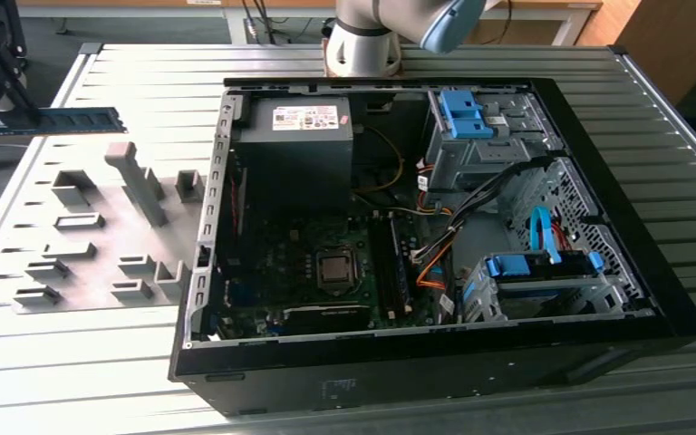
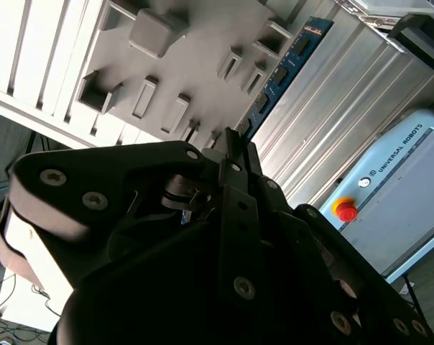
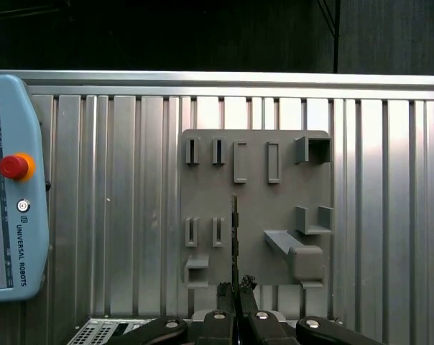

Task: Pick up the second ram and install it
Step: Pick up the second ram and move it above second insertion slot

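The second ram (image 1: 64, 120) is a slim dark board with black chips. It hangs level above the far end of the grey holder plate (image 1: 94, 272), at the exterior view's left. My gripper (image 3: 236, 289) is shut around the middle of it. The first wrist view shows the second ram (image 3: 235, 237) edge-on, reaching out from the fingertips over the holder plate (image 3: 256, 208). In the second wrist view its blue-green face (image 2: 278, 75) extends beyond the black fingers (image 2: 235, 154).
An open black computer case (image 1: 445, 362) lies on the ribbed metal table, with its motherboard (image 1: 312, 272) and memory slots (image 1: 391, 258) exposed. The arm's base (image 1: 366, 45) stands behind the case. A light blue teach pendant (image 3: 8, 187) lies beside the holder plate.
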`<action>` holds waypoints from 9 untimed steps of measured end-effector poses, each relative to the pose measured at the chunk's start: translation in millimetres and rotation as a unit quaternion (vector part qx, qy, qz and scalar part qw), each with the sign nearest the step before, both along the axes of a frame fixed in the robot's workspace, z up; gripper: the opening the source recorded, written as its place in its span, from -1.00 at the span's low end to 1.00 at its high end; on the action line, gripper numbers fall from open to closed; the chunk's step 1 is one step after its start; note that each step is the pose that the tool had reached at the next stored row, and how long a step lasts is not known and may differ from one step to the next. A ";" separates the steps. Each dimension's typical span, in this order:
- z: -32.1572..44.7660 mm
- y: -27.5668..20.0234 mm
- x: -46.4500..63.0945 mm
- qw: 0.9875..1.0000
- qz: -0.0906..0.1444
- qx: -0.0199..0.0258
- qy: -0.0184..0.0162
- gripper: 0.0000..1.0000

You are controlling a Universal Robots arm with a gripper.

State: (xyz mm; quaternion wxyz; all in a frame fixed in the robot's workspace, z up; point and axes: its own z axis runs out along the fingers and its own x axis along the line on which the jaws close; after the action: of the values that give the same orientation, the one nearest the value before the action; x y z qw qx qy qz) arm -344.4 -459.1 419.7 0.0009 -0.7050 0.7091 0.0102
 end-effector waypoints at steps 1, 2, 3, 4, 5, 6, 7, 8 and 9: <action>0.0 0.0 0.9 1.000 0.000 0.000 0.000 -0.73; 0.0 0.0 1.8 1.000 0.000 0.000 0.000 -0.73; 0.0 0.0 2.6 1.000 0.000 0.000 0.000 -0.73; 0.0 0.0 3.4 1.000 0.000 0.000 0.000 -0.73; 0.0 0.0 4.1 1.000 0.000 0.000 0.000 -0.73; 0.0 0.0 4.8 1.000 0.000 0.000 0.000 -0.73; 0.0 0.0 5.5 1.000 0.000 0.000 0.000 -0.73; 0.0 0.0 6.1 1.000 0.000 0.000 0.000 -0.73; 0.0 0.0 6.7 1.000 0.000 0.000 0.000 -0.73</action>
State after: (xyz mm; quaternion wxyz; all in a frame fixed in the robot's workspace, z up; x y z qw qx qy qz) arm -337.6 -459.1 419.7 0.0009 -0.7050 0.7091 0.0102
